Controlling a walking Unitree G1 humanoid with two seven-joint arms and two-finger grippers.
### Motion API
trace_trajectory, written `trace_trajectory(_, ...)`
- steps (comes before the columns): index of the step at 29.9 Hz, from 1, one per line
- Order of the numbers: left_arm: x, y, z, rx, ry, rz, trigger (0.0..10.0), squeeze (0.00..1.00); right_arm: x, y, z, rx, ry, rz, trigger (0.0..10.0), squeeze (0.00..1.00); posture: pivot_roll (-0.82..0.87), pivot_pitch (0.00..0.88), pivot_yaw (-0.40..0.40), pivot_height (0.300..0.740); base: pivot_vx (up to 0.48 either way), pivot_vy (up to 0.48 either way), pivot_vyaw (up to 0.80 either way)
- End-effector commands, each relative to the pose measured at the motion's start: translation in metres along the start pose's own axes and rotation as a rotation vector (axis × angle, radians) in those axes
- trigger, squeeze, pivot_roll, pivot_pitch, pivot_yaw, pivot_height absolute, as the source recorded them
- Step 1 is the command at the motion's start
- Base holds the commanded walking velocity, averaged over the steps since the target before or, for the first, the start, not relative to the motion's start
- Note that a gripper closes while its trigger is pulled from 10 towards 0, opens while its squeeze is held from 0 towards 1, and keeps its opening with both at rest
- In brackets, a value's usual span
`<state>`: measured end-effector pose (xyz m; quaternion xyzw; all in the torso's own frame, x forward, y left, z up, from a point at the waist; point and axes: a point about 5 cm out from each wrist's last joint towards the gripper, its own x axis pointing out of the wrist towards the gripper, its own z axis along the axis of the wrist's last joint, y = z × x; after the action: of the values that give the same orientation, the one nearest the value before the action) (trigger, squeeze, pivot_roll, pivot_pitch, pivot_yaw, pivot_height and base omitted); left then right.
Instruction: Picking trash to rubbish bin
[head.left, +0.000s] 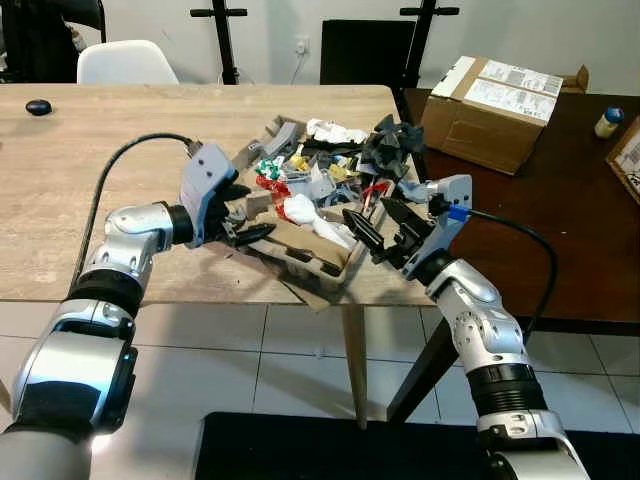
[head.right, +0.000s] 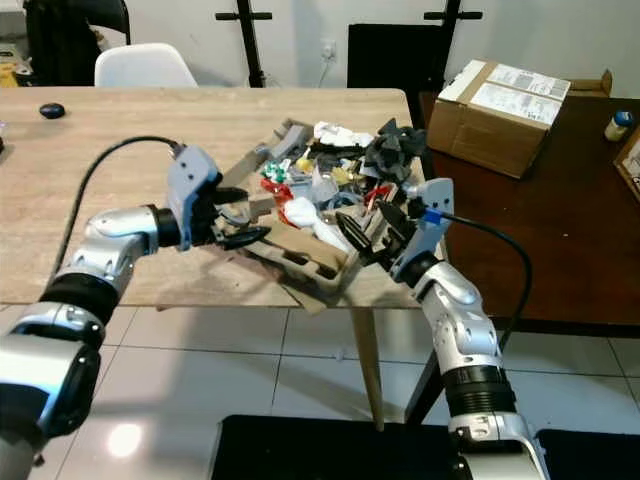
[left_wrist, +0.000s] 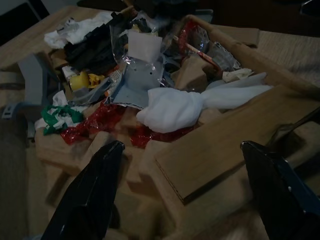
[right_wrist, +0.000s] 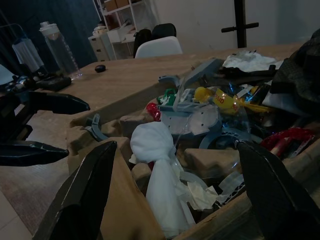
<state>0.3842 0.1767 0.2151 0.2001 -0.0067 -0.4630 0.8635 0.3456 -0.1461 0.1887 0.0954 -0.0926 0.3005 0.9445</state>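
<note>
Beside the trash pile (head.left: 325, 175), both claws (head.left: 250, 228) (head.left: 382, 228) gape

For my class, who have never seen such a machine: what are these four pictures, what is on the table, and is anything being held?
Two pictures come from the head of a humanoid robot, looking down; two come from cameras on its wrists. The left claw and the right claw are both open, one at each end of a brown cardboard tray at the edge of a wooden table. The tray carries a white knotted bag; mixed trash is piled behind it. Nothing is gripped yet. A cardboard box sits on a darker table.
</note>
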Motion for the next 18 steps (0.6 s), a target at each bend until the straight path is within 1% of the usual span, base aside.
trace_trajectory(1, 0.003, -0.001, 0.002, 0.028, 0.017, -0.027, 10.0, 0.0, -0.002, 0.002, -0.005, 0.013, 0.008, 0.003, 10.0, 0.0, 0.1, 0.162, 0.035, 0.74, 0.0, 0.0, 0.0)
trace_trajectory(2, 0.008, -0.004, 0.001, 0.065, 0.047, -0.041, 10.0, 0.0, -0.003, 0.003, -0.004, 0.02, 0.002, 0.003, 10.0, 0.0, 0.1, 0.172, 0.043, 0.74, 0.0, 0.0, 0.0)
trace_trajectory(3, 0.008, -0.004, 0.001, 0.065, 0.047, -0.041, 10.0, 0.0, -0.003, 0.003, -0.004, 0.02, 0.002, 0.003, 10.0, 0.0, 0.1, 0.172, 0.043, 0.74, 0.0, 0.0, 0.0)
trace_trajectory(4, 0.011, -0.005, 0.0, 0.095, 0.071, -0.046, 10.0, 0.0, -0.004, 0.003, -0.004, 0.023, -0.003, 0.002, 10.0, 0.0, 0.09, 0.177, 0.046, 0.74, 0.0, 0.0, 0.0)
trace_trajectory(7, 0.012, -0.005, -0.002, 0.111, 0.09, -0.041, 10.0, 0.0, -0.005, 0.004, -0.004, 0.027, -0.005, 0.002, 10.0, 0.0, 0.09, 0.182, 0.052, 0.74, 0.0, 0.0, 0.0)
trace_trajectory(10, 0.015, -0.007, -0.005, 0.118, 0.118, -0.03, 10.0, 0.0, -0.007, 0.004, -0.005, 0.028, -0.006, -0.001, 10.0, 0.0, 0.09, 0.187, 0.058, 0.74, 0.0, 0.0, 0.0)
trace_trajectory(11, 0.017, -0.007, -0.006, 0.119, 0.126, -0.009, 10.0, 0.0, -0.008, 0.004, -0.005, 0.029, -0.008, -0.004, 10.0, 0.0, 0.09, 0.187, 0.059, 0.74, 0.0, 0.0, 0.0)
trace_trajectory(14, 0.018, -0.007, -0.007, 0.118, 0.129, 0.005, 10.0, 0.0, -0.009, 0.004, -0.005, 0.03, -0.009, -0.006, 10.0, 0.0, 0.09, 0.188, 0.061, 0.74, 0.0, 0.0, 0.0)
trace_trajectory(18, 0.021, -0.006, -0.012, 0.076, 0.144, 0.096, 10.0, 0.0, -0.009, 0.003, -0.004, 0.033, -0.015, -0.015, 10.0, 0.0, 0.09, 0.188, 0.065, 0.74, 0.0, 0.0, 0.0)
